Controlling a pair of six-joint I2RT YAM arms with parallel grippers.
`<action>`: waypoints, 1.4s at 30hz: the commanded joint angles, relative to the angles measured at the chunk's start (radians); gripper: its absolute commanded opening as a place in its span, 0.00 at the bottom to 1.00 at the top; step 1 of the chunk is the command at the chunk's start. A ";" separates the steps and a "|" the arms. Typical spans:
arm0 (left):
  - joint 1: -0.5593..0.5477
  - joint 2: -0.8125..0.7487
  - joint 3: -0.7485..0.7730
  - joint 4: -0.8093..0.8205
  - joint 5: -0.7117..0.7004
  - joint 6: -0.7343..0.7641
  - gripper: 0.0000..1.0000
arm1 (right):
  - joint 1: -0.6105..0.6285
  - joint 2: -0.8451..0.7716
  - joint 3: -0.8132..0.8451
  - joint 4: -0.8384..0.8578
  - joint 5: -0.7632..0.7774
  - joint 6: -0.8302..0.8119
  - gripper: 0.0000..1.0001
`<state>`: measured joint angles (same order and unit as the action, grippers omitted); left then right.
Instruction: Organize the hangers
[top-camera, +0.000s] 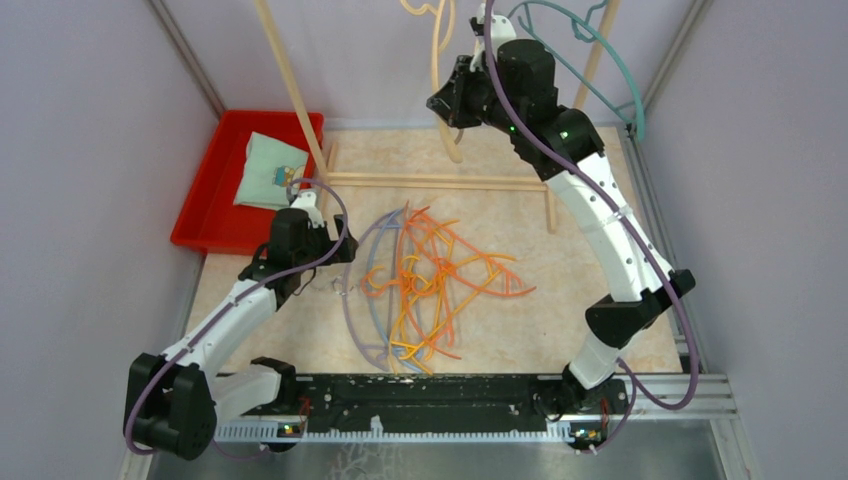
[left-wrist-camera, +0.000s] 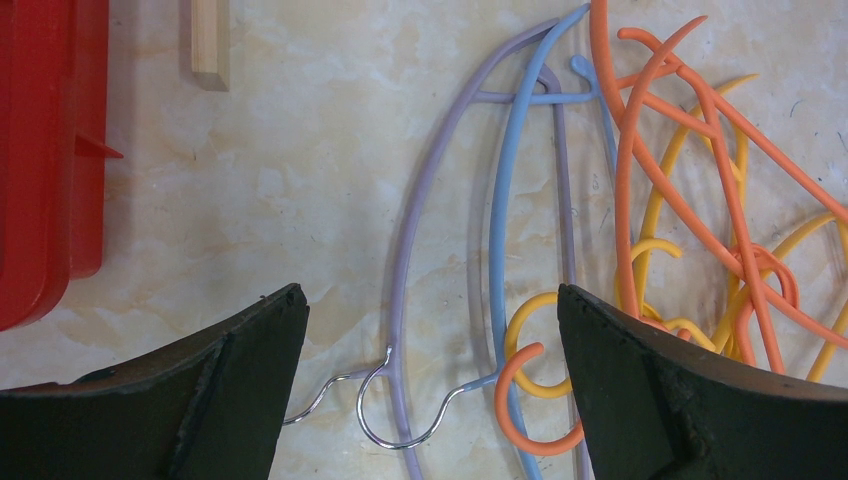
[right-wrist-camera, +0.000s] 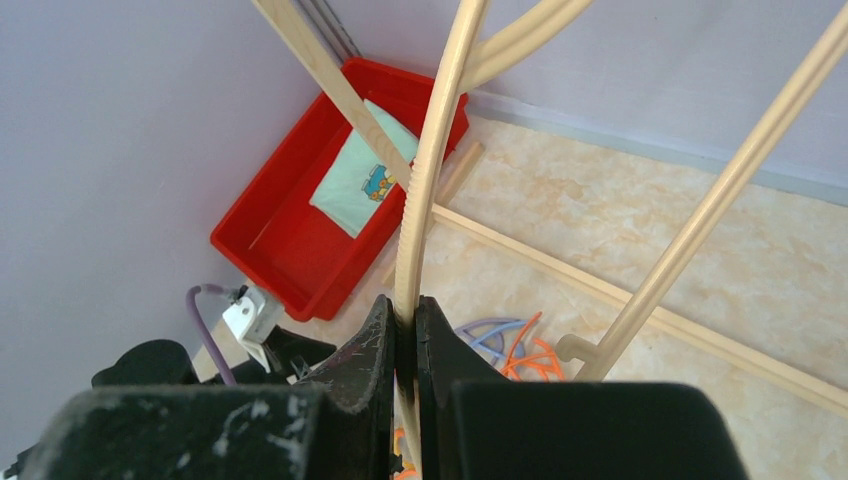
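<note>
Peach-coloured, a thin curved plastic hanger (right-wrist-camera: 428, 180) sits clenched in our right jaws, up beside the pale wooden rack frame (right-wrist-camera: 740, 168). Orange, yellow, light-blue and lavender plastic hangers (top-camera: 430, 285) lie tangled on the marbled surface (top-camera: 580, 330); our left jaws hang released above their wire hooks (left-wrist-camera: 400, 444).

Top: overhead, far. Left wrist: close, straight down. Right wrist: oblique. Shared: red tray (top-camera: 210, 200), hangers (top-camera: 418, 282).
</note>
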<state>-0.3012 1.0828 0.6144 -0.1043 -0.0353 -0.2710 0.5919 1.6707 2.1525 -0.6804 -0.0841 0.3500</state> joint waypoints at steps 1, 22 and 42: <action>-0.004 -0.017 0.010 0.013 -0.012 0.016 1.00 | -0.010 0.021 0.087 0.073 0.009 -0.012 0.00; -0.004 -0.023 0.004 0.006 -0.021 0.051 1.00 | -0.121 0.009 0.017 0.069 0.176 0.093 0.00; -0.003 0.000 0.015 0.012 0.011 0.052 1.00 | -0.164 -0.218 -0.186 0.098 0.168 0.115 0.38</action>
<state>-0.3012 1.0904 0.6144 -0.1043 -0.0383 -0.2268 0.4355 1.5482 1.9697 -0.6201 0.0853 0.4824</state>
